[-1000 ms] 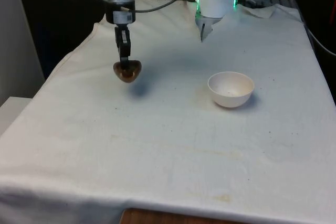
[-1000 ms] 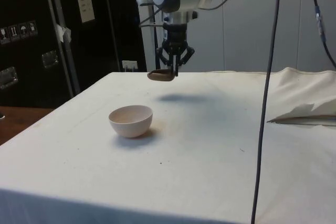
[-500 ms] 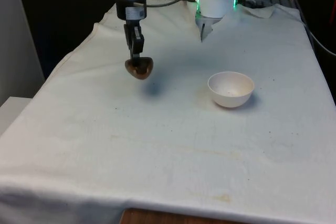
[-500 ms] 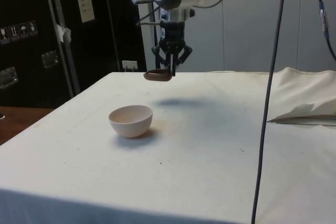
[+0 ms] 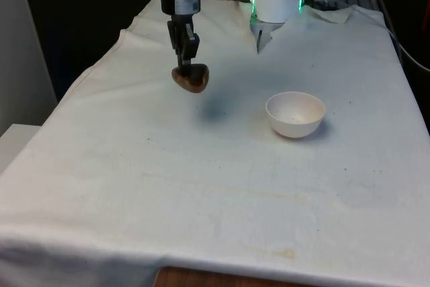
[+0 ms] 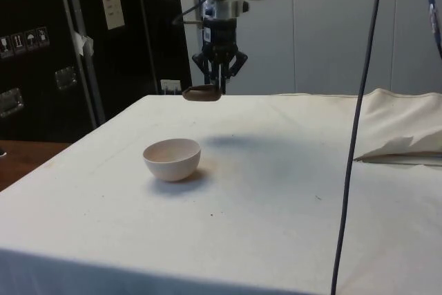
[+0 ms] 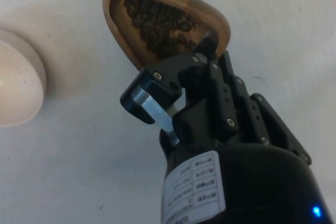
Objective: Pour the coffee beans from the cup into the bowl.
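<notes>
The gripper is hanging in the air above the cloth, its fingers pinching tight on the rim of the brown cup, and in the wrist view the beans are lying dark inside it. The bowl is sitting on the cloth well apart from the cup, toward the front view's right, and in the side view the cup is hanging higher than the bowl and farther back. In the wrist view the bowl is getting cut off at the edge, and the finger on the far side of the cup rim is hiding behind the near one, so the grip is hard to make out in full.
</notes>
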